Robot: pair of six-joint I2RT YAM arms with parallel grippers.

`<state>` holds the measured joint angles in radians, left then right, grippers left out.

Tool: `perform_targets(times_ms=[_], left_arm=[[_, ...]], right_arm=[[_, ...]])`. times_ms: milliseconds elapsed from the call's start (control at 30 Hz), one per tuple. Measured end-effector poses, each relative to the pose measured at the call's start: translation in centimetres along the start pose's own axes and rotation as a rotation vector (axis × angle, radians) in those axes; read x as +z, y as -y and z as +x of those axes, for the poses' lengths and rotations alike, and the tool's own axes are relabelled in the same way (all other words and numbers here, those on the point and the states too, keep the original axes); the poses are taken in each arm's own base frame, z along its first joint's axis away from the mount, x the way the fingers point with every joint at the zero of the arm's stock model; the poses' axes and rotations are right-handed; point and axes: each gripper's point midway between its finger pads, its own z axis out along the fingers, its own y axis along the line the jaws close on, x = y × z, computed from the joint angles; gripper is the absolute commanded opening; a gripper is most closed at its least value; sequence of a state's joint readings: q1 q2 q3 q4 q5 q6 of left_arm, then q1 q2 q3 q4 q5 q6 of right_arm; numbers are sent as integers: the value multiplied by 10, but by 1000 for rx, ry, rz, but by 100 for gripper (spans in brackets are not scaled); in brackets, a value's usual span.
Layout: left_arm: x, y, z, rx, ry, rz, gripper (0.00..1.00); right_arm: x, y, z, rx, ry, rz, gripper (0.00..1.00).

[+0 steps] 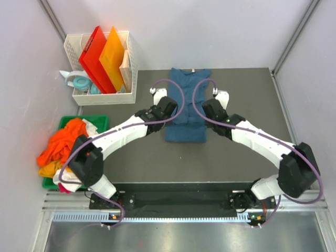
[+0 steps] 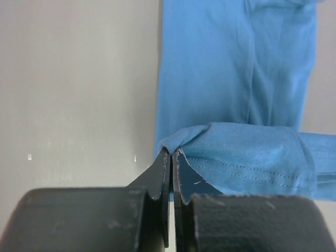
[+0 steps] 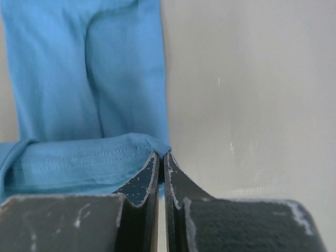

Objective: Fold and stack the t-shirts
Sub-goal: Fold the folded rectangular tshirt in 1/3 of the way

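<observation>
Surface: dark grey table top (image 1: 142, 157) boxed in by pale walls, with both arms bolted at its near edge and reaching toward its middle.
Shirt in work: plain teal-blue fabric t-shirt (image 1: 185, 134) lies lengthwise at the centre of the table, collar at the far end. Its sides appear to be turned in, so it reads as a narrow strip.
Left gripper: left gripper (image 2: 171, 157) has its black fingers pressed together on the left corner of a stitched edge of the shirt. That edge is raised and sits above the flat blue cloth beyond it.
Right gripper: right gripper (image 3: 161, 160) is likewise pinched tight on the right corner of the same stitched edge, with bare table just to its right.
Waiting shirts: heap of orange, yellow and white fabric shirts (image 1: 60, 144) spills over a green plastic crate (image 1: 97, 119) off the table's left side, well apart from the work.
Not part of the job: white slatted plastic basket (image 1: 102, 98) at the far left corner holds a flat red plastic board (image 1: 94, 58) and a flat orange plastic board (image 1: 113, 58) leaning on edge.
Step in hand: by my reading, the end-over-end fold of the first shirt, with the stitched end held over the middle of the body. Nothing is stacked yet.
Next move calls for: both arms travelling together toward the collar at the same height, keeping the edge taut and square between them, then lowering it onto the far part before letting go.
Watch for: uneven travel would skew the fold, and a late release could drag the layer back.
</observation>
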<state>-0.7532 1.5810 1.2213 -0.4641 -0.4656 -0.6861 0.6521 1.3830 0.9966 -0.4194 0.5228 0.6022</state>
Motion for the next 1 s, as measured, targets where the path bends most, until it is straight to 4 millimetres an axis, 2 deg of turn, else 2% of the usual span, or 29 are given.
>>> perform_targets(times_ms=[133,333,467,733,767,800,833,867,900,933,967,1000], left_arm=[[29,8,-21,13,-1,-12,0],[74,15,-36,26,-22,-27,0],[99,20,-41,35,-37,-25,0],[133,23,-39,50,-73,-29,1],[136,22,-38,50,-79,-32,7],[137,21,-38,49,-83,-34,12],[140,19,-38,49,-90,-40,32],[141,18,-40,48,-90,-44,41],[142,17,-41,53,-91,-47,51],[142,16,-43,46,-86,-52,68],[142,15,-45,45,-80,-58,77],[141,14,-48,44,-73,-61,78]], right_arm=[[30,-7,-29,-2,8,18,0],[66,-18,-49,-17,-2,28,0],[88,-24,-45,-35,-28,31,0],[127,-14,-22,-50,-105,72,0],[130,-13,-20,-51,-112,74,14],[132,-13,-18,-52,-118,75,21],[133,-13,-18,-53,-121,75,28],[133,-13,-19,-56,-122,73,40],[133,-13,-20,-54,-121,72,45],[133,-14,-23,-54,-114,68,49],[132,-15,-26,-52,-106,64,55],[130,-16,-29,-56,-99,60,56]])
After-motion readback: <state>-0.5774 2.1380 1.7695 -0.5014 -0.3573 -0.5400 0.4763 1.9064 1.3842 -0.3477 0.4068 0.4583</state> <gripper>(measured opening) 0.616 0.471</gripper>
